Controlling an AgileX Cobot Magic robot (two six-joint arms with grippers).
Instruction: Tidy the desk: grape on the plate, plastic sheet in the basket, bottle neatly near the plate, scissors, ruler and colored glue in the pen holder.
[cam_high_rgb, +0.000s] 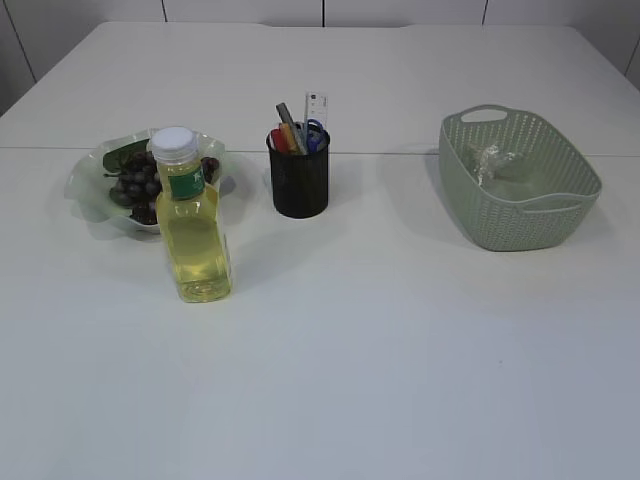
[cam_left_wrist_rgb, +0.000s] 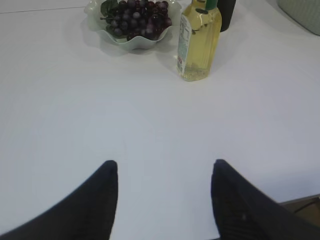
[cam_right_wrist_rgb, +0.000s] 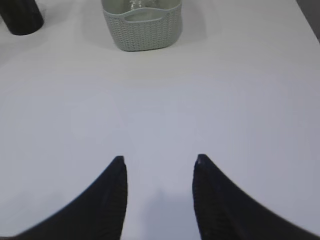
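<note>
On the white counter (cam_high_rgb: 400, 350), every item of the tidy-up looks to be where it belongs. A bunch of dark purple grapes (cam_high_rgb: 137, 185) lies in the pale green wavy-edged plate (cam_high_rgb: 90, 180) at the left. Just in front of it, the clear plastic bottle of yellow liquid with a white cap (cam_high_rgb: 192, 225) stands upright, close beside the plate. At the middle, the black mesh pen holder (cam_high_rgb: 299, 180) carries a translucent ruler (cam_high_rgb: 316, 106), blue-handled scissors (cam_high_rgb: 314, 132) and some red and yellow sticks, which I judge to be the colored glue (cam_high_rgb: 284, 138). At the right, a crumpled clear plastic sheet (cam_high_rgb: 490, 160) sits inside the sage-green woven basket (cam_high_rgb: 520, 215). Judging by this, nothing seems left to do except keep the arms clear.

Neither arm shows in the exterior view. Only the wrist views give them: the left pincer (cam_left_wrist_rgb: 165, 172) is spread wide over bare counter, pinching nothing, well short of the bottle and plate. The right pincer (cam_right_wrist_rgb: 160, 165) is likewise spread and empty, with the basket well ahead of it. The pen holder's contents can be read only from outside; both wrist views crop it to a dark edge.
</note>
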